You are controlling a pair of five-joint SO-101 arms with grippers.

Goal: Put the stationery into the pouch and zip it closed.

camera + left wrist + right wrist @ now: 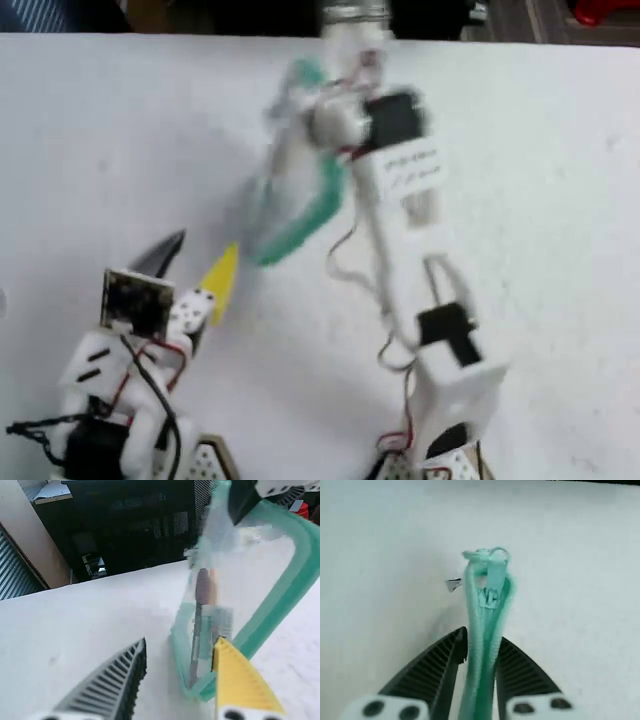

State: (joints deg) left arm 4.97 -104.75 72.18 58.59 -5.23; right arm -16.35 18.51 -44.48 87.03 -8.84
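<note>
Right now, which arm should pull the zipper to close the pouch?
Probably left. The left pincer is open and free beside the pouch, while the right pincer is shut on the pouch's zipper edge, holding it; letting go might drop it.

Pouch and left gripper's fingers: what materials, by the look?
Pouch: seemingly clear, soft plastic film, since the stationery shows through; mint edging looks like fabric zipper tape. Left gripper fingers: probably matte rigid plastic, ribbed faces, one grey, one yellow.
</note>
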